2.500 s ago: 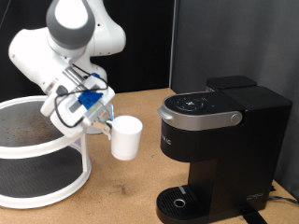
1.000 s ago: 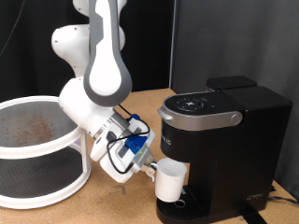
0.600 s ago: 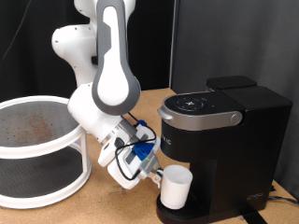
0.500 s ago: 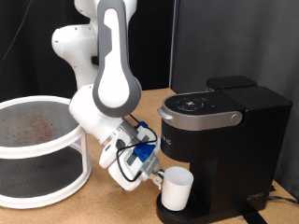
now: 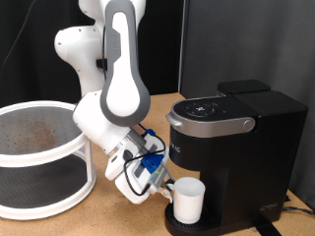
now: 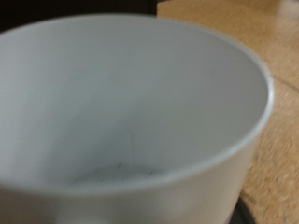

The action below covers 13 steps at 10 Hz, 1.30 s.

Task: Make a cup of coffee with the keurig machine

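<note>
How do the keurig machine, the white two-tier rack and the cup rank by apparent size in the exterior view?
1. keurig machine, largest.
2. white two-tier rack; partly cropped at the edge, so close to the machine.
3. cup, clearly smallest.

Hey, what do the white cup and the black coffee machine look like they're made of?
The cup, at the tool, looks like glazed ceramic or smooth plastic: plain white, with a thin rim and a soft sheen inside in the wrist view. The keurig machine looks like matte black plastic, with a silver-grey band, probably painted plastic or metal.
</note>
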Tool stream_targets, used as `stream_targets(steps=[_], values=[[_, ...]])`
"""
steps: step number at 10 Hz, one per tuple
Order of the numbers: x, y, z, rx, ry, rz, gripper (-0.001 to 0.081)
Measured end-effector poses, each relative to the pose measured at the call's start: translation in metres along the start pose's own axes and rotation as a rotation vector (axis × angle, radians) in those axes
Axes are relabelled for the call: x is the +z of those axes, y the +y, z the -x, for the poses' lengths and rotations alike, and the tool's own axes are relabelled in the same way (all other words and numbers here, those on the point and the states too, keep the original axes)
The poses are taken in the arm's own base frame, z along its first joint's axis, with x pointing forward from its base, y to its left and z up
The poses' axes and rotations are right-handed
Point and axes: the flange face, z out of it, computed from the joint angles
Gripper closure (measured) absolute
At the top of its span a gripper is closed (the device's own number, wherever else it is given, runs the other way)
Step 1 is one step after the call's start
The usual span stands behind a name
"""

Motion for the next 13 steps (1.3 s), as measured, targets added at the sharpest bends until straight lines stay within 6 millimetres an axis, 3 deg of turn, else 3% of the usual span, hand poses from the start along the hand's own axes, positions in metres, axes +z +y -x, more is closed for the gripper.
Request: stream_targets(steps=[1,3,4,5,6,7,8,12,13], values=[[-0.003,0.003,0.002,0.010,-0.025,-0.002,0.0707],[-0.009,0.010,0.005,0.027,-0.058,-0.002,0.0338],[-0.013,0.014,0.005,0.040,-0.080,-0.004,0.0338],[-0.019,0.017,0.003,0.052,-0.103,-0.015,0.0201],[-0.027,0.019,0.000,0.065,-0.122,-0.048,0.0201],[-0.038,0.020,-0.004,0.076,-0.134,-0.090,0.0050],[-0.050,0.021,-0.008,0.080,-0.149,-0.131,0.0014],[-0.096,0.023,-0.012,0.052,-0.213,-0.230,0.0003],[-0.095,0.024,-0.011,0.057,-0.210,-0.225,0.0003]])
